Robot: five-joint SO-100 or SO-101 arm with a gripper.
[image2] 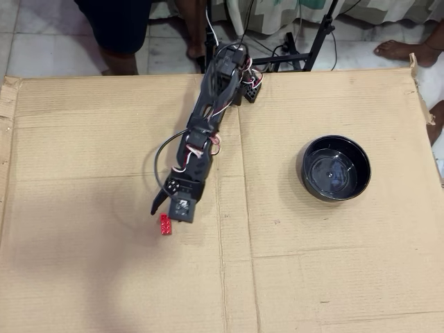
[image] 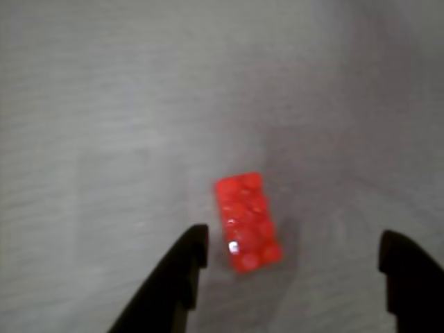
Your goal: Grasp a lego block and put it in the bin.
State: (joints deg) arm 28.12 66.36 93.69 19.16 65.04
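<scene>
Black fingertips of the gripper fill the bottom edge of the wrist view, one at lower left and one at lower right, standing wide apart and holding nothing. Between them, nearer the left tip in that view, lies the lego block, a small red brick resting studs-up on the cardboard sheet, its long side slightly tilted against the line of the jaws. The overhead view confirms this: the arm reaches out from the far edge of the sheet and its gripper hangs just over the block. The bin, a round glossy black bowl, sits well apart to the right in that view, with nothing visible inside.

Judgement: the step in hand is the approach to grasp. To do it well, the gripper should shift so the brick sits centred between the tips, the wrist should turn until the jaws face the brick's long sides, and the descent should go low enough for the tips to straddle it before closing. An off-centre close risks the left tip pushing the brick aside or twisting it out.

Count: one block, one bin, one arm, one gripper, one cardboard sheet.
</scene>
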